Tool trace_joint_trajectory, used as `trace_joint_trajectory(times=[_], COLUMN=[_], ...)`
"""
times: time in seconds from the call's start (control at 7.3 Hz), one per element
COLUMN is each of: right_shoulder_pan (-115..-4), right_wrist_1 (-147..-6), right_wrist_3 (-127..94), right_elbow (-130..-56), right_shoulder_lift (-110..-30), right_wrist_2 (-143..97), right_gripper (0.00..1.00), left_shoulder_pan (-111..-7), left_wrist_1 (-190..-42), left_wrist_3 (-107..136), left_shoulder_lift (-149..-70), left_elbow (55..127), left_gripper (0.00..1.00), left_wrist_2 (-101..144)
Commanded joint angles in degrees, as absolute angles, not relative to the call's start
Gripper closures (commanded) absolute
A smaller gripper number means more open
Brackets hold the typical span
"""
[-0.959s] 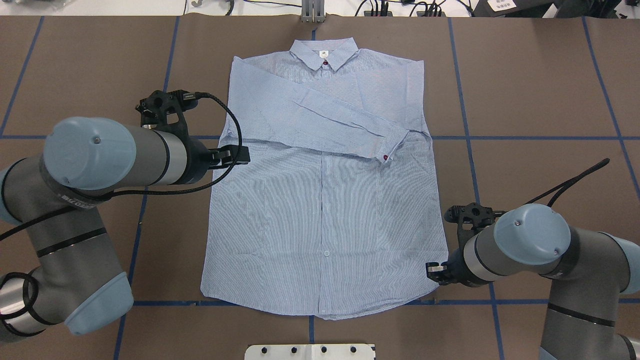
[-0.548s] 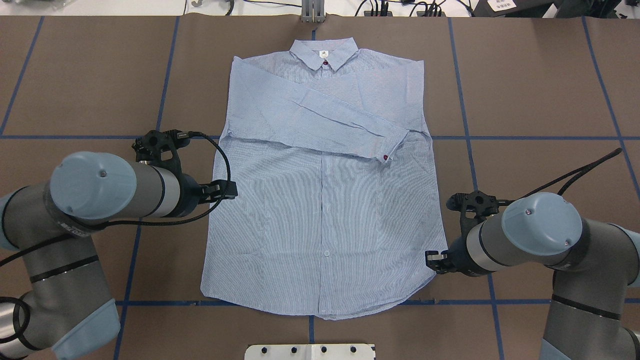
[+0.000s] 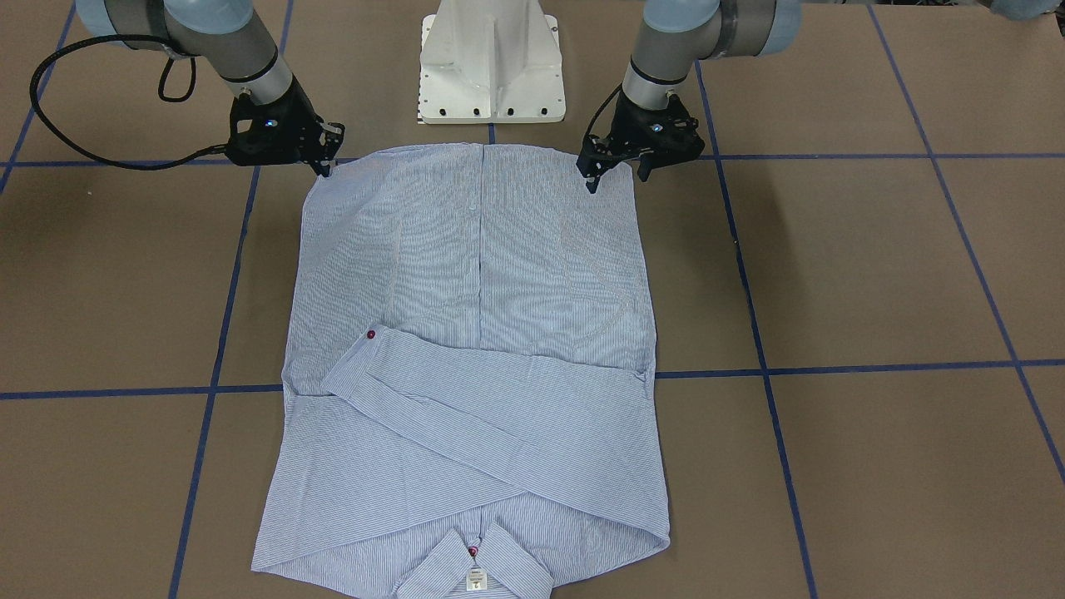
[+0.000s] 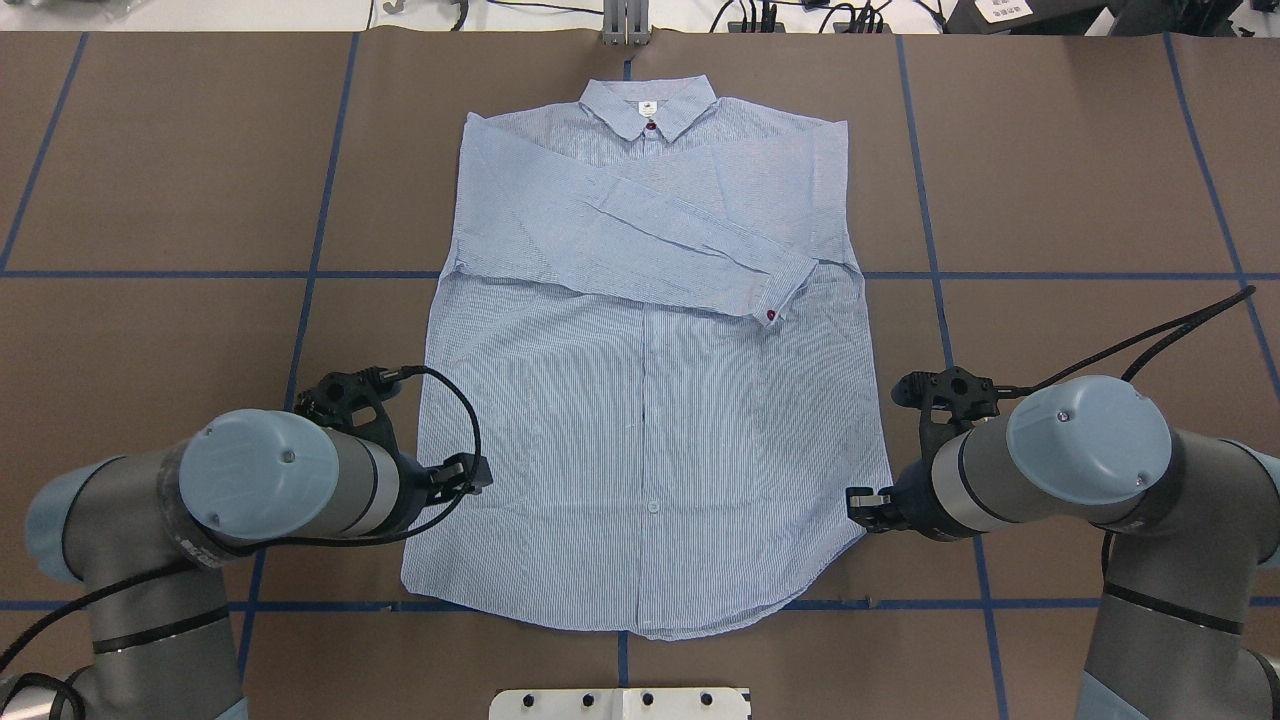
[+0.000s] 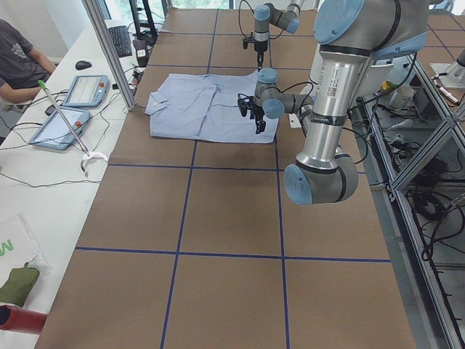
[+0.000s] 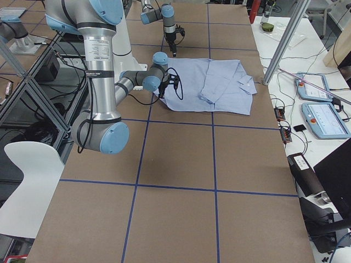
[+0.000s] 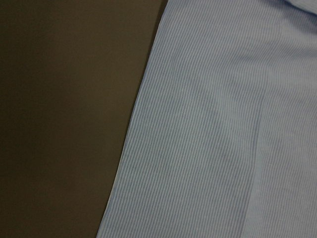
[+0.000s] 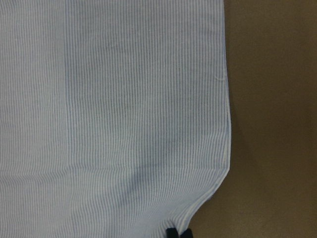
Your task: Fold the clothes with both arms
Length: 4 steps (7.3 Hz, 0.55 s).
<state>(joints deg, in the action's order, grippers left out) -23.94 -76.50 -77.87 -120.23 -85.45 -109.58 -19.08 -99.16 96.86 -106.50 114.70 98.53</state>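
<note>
The light-blue striped shirt (image 4: 650,400) lies flat on the brown table, collar at the far side, with a sleeve folded across the chest. It also shows in the front view (image 3: 474,274). My left gripper (image 4: 478,472) is open over the shirt's left side, a little above the hem; in the front view (image 3: 617,176) its fingers stand apart. Its wrist view shows only the shirt's edge (image 7: 223,124), with no fingers. My right gripper (image 4: 858,500) is shut on the shirt's lower right corner. In its wrist view the fingertips (image 8: 178,233) pinch the cloth (image 8: 124,99).
The white pedestal base (image 3: 491,75) stands just behind the hem. Blue tape lines (image 4: 930,250) cross the table. A metal post (image 4: 627,25) stands beyond the collar. Tablets (image 5: 73,102) and cables lie on the operators' bench.
My left gripper has moved along the shirt's left edge from sleeve level toward the hem. My right gripper has shifted slightly away from the hem, and the lower right corner has drawn in with it.
</note>
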Motion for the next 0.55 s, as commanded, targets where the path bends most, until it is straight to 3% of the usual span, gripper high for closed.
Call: trace_joint_trajectory(times=[0.0,0.41], right_shoulder_pan=[-23.99,-24.26], right_wrist_1=[-76.46,-76.55], right_wrist_3=[-77.87,-77.78], right_elbow=[-120.15,-120.15], right_shoulder_lift=[-85.17,-85.17], right_wrist_2=[-109.51,-109.51], right_gripper=[1.0,1.0], left_shoulder_pan=[-15.13,-14.41], left_wrist_1=[-98.26,-96.68], left_wrist_3=[99.92,100.11], left_shoulder_lift=[-106.35,-106.26], left_elbow=[114.0,113.73], left_gripper=[0.01,0.06], left_wrist_2=[97.74,97.29])
